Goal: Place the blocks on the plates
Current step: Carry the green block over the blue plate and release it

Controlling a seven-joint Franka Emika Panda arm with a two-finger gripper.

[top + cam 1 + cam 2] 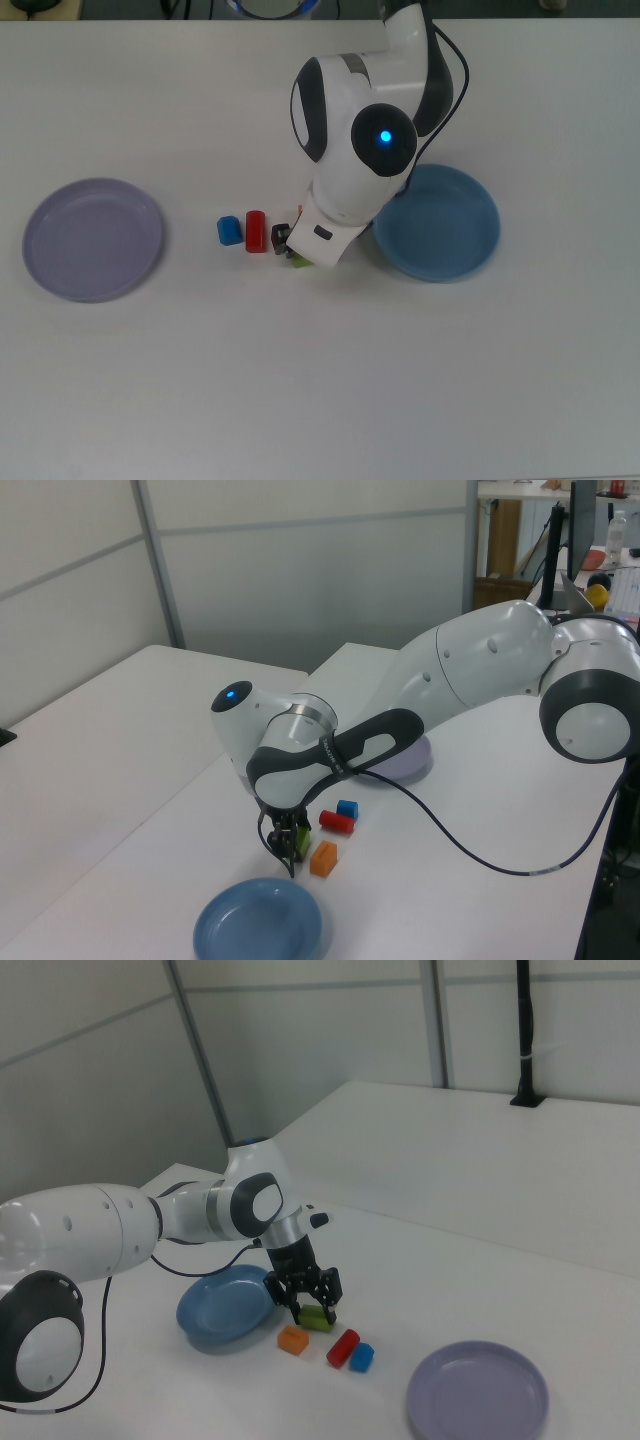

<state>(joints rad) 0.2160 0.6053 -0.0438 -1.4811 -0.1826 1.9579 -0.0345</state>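
I have the gripper down at the table, its fingers set either side of the green block; they look closed in around it, and they pinch it. In the right view the green block lies flat on the table, just beside the light blue plate. The orange block sits close by, apart from the fingers. The red block and the blue cube lie side by side, in the top view to the left of the gripper. The lavender plate is well apart, at the top view's far left. In the top view the arm hides most of the green block.
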